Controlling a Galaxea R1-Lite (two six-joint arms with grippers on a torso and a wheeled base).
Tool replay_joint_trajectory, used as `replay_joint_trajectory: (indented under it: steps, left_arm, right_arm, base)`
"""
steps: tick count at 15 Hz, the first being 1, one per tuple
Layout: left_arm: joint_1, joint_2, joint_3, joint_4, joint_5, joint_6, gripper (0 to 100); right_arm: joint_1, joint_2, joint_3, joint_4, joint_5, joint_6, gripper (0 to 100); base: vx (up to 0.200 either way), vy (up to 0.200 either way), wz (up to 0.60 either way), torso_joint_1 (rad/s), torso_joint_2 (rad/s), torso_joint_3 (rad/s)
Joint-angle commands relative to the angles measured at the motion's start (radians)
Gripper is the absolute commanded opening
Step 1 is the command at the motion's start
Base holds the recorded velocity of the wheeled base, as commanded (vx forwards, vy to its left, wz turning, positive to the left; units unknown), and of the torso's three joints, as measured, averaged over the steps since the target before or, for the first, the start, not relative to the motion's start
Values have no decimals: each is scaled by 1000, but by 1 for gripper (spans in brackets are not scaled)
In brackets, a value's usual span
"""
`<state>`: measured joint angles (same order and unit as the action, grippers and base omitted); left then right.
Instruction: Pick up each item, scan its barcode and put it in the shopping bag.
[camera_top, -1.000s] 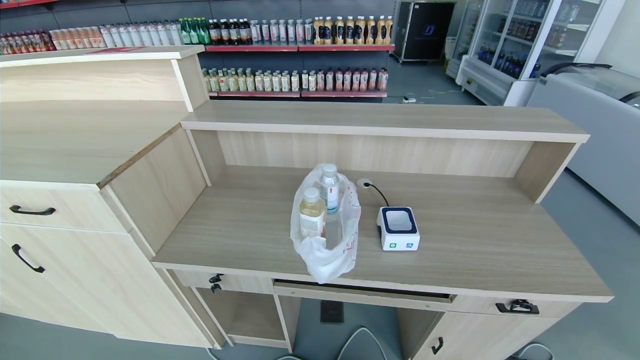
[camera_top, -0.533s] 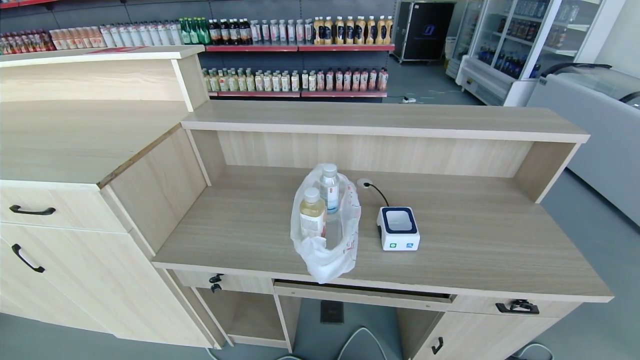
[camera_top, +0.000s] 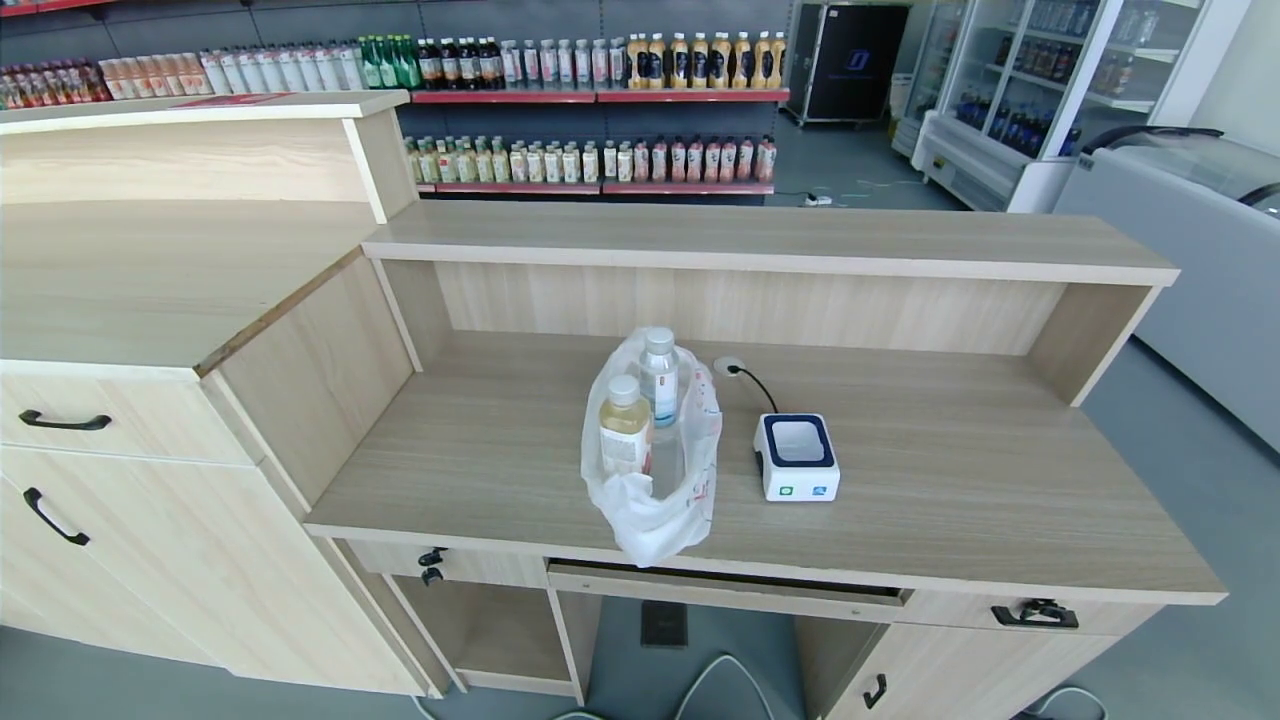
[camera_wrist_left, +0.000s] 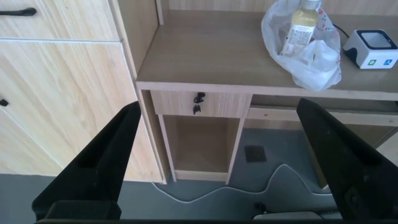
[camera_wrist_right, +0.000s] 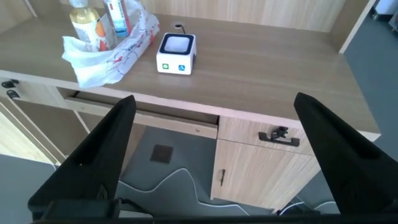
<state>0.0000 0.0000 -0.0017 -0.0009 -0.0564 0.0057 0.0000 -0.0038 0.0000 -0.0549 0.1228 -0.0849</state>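
Observation:
A white plastic shopping bag (camera_top: 652, 480) stands on the wooden counter (camera_top: 960, 480) and holds two bottles: a yellow-drink bottle (camera_top: 625, 425) and a clear water bottle (camera_top: 659, 378) behind it. The white barcode scanner (camera_top: 796, 457) sits just right of the bag, its cable running back to a hole in the counter. My left gripper (camera_wrist_left: 217, 155) hangs open higher than and in front of the counter, with the bag (camera_wrist_left: 305, 43) far ahead. My right gripper (camera_wrist_right: 214, 155) is open too, above the counter's height before its front edge, with the scanner (camera_wrist_right: 176, 52) and the bag (camera_wrist_right: 109, 46) ahead. Neither holds anything.
A raised shelf (camera_top: 760, 240) runs along the counter's back, with side walls at both ends. A taller cabinet (camera_top: 150, 300) with drawers stands to the left. Below the counter are a keyboard tray (camera_top: 720, 585) and cupboard doors. Drink shelves and fridges line the room behind.

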Motion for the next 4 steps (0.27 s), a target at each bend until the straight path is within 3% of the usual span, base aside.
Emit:
replay_joint_trajectory:
  steps: [1,4]
  left_arm:
    - [0,2,0,-1,0,0,100]
    - [0,2,0,1,0,0,100]
  right_arm:
    - [0,4,0,0,0,-1,100]
    - [0,4,0,4,-14,-3,100]
  base:
    - [0,0,0,0,0,0]
    - [0,0,0,0,0,0]
